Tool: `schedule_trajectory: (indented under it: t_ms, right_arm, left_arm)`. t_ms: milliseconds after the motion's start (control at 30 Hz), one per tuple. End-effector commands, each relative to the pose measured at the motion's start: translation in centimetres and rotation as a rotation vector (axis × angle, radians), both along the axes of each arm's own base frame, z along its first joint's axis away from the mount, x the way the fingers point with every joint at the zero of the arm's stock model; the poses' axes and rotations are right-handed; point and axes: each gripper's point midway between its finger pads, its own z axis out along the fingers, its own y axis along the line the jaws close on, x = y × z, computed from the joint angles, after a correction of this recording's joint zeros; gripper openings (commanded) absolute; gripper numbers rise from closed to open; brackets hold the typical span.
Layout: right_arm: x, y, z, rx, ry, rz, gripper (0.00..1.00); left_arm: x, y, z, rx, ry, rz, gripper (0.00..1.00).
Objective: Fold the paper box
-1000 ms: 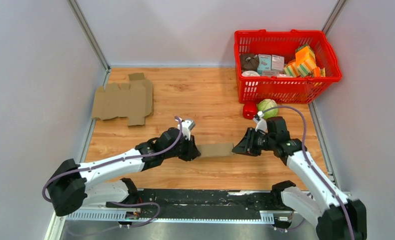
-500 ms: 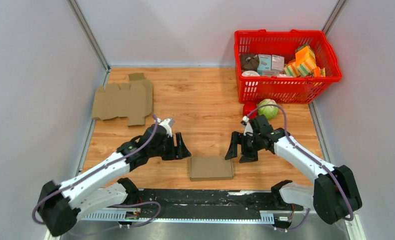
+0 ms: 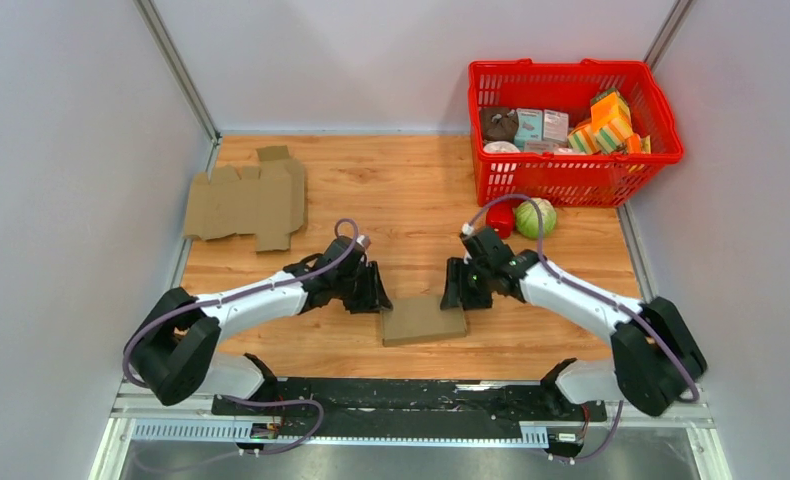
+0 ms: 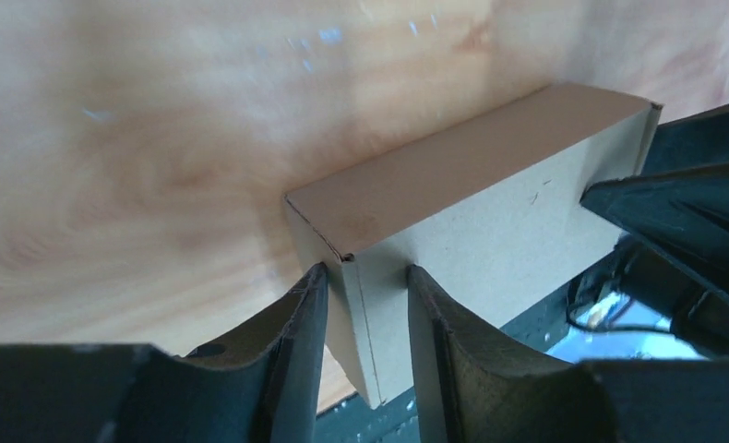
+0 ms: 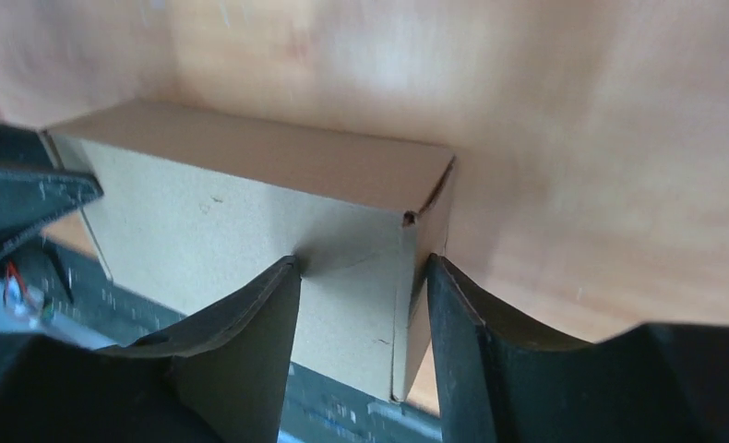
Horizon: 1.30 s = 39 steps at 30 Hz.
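Left hand: the left gripper (image 3: 373, 292) is partly open. It holds nothing.
Left fingers: the two black fingers (image 4: 296, 323) stand on each side of the left back corner of the box (image 3: 423, 320). I cannot tell if they touch it.
Right hand: the right gripper (image 3: 457, 290) is partly open too. It holds nothing.
Right fingers: these fingers (image 5: 250, 323) stand on each side of the right back corner of the box. I cannot tell if they touch it.
Box: it is brown and folded shut. It lies flat on the wooden table (image 3: 401, 190), well away from the red basket (image 3: 571, 66), to the basket's left and on the side by the arm bases.
Basket: it sits in the far right corner, with small packs and sponges (image 3: 611, 120) inside.
Green ball: a round green thing (image 3: 536, 216) lies just in front of the basket.
Red thing: a small red thing (image 3: 500, 220) lies beside the green ball, just in front of the basket.
Flat cardboard: an open, unfolded sheet (image 3: 246, 202) lies far to the left of the basket.
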Motion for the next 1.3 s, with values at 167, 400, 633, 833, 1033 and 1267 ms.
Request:
schedule_trajectory:
  t_ms: [167,400,633,833,1033,1267]
  right_arm:
    - [21.3,8.1,3.8,-0.154,-0.431,-0.071,0.55]
    - [35.9,12.1,2.7,-0.2,-0.579,-0.139,0.64]
    - [43.6,13.4,2.4,-0.076,-0.702,-0.194,0.66]
    - [45.9,13.9,3.6,0.011,-0.768,-0.227,0.68]
    - [46.6,12.4,6.9,-0.042,-0.818,-0.218,1.0]
    - [42.2,7.1,14.0,-0.261,-0.826,-0.223,1.0]
  left_arm:
    - [18.0,3.2,4.0,0.057,-0.193,0.236,0.4]
    - [33.7,6.0,5.8,0.122,-0.305,0.347,0.35]
    - [42.5,6.4,3.5,0.083,-0.316,0.322,0.35]
    - [46.7,9.6,5.1,0.061,-0.404,0.379,0.47]
    - [44.5,12.8,11.1,0.196,-0.476,0.312,0.77]
    - [34.7,24.0,13.1,0.726,-0.38,0.326,0.8]
